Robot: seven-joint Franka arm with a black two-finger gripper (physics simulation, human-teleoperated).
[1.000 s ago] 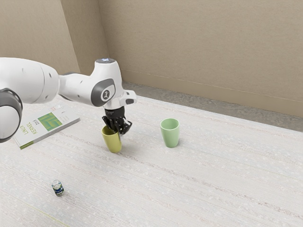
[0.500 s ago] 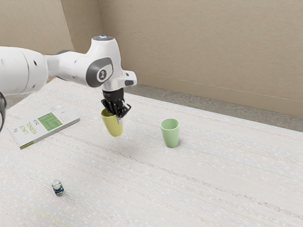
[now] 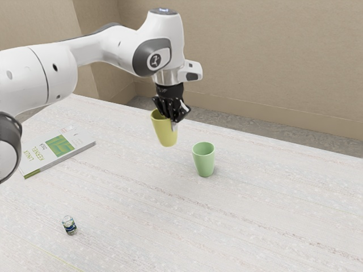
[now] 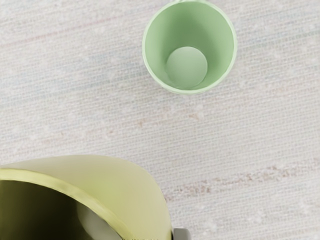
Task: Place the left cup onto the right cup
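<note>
Foreground: a small tin (image 3: pixel 69 225) stands alone on the worktop (image 3: pixel 255 226), well apart from the work; farther back, toward the exterior view's left, lies a green-and-white book (image 3: pixel 48 148).

Middle ground: the fingers (image 3: pixel 170 110) pinch the rim wall of the yellow cup (image 3: pixel 164 128), one inside and one outside. The cup hangs mouth-up, clear of the worktop. It sits higher than the pale green cup (image 3: pixel 203 158) and toward the exterior view's left of it, not yet over it. The green cup stands upright and empty on the worktop. The wrist view confirms the offset: the yellow cup's rim (image 4: pixel 100 185) lies just under the hand, while the green cup's open mouth (image 4: pixel 189 47) is ahead of it, with bare worktop between.

Background: a plain beige wall (image 3: pixel 255 51).

Step in hand, as judged: transport, with the grasp made and the cup raised. The next move calls for carrying the yellow cup sideways until it is centred over the green mouth. It must then be lowered straight, base first, and kept upright so that it nests without knocking the green cup over.
</note>
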